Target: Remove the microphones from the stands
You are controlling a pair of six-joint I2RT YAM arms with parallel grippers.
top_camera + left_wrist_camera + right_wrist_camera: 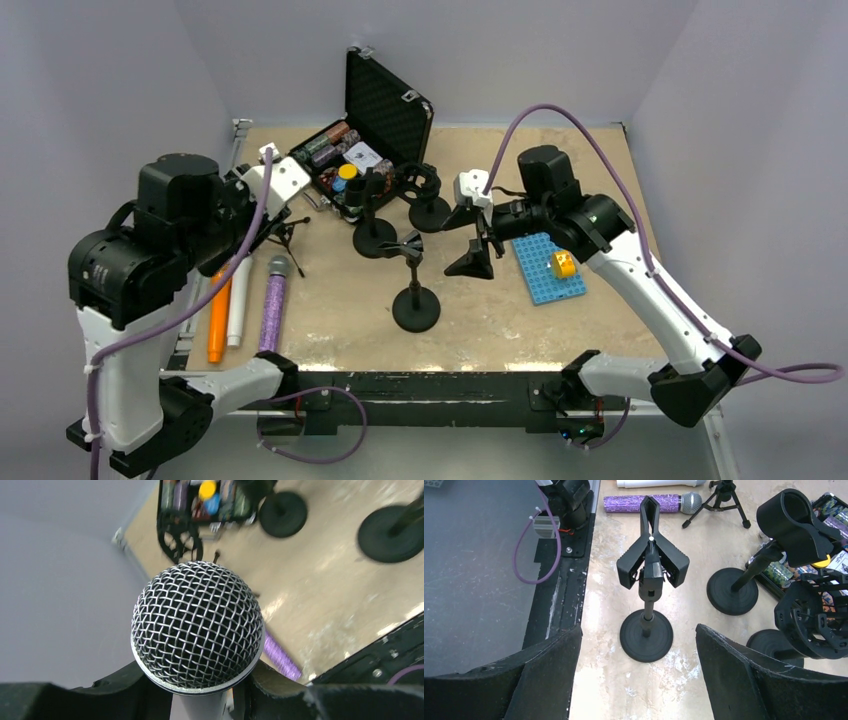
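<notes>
Silver mesh of the microphone (197, 625) head fills the left wrist view. Its pale handle drops between the fingers of the left gripper (200, 702), which is closed around it and holds it raised off the counter (325, 595), well left of the clip stand (415, 290). Also left of the clip stand, a purple glitter microphone (272, 305) lies flat, with a small tripod stand (288, 238) just beyond it. The right gripper (639, 680) hangs just right of and beyond the clip stand, jaws spread wide, holding nothing.
</notes>
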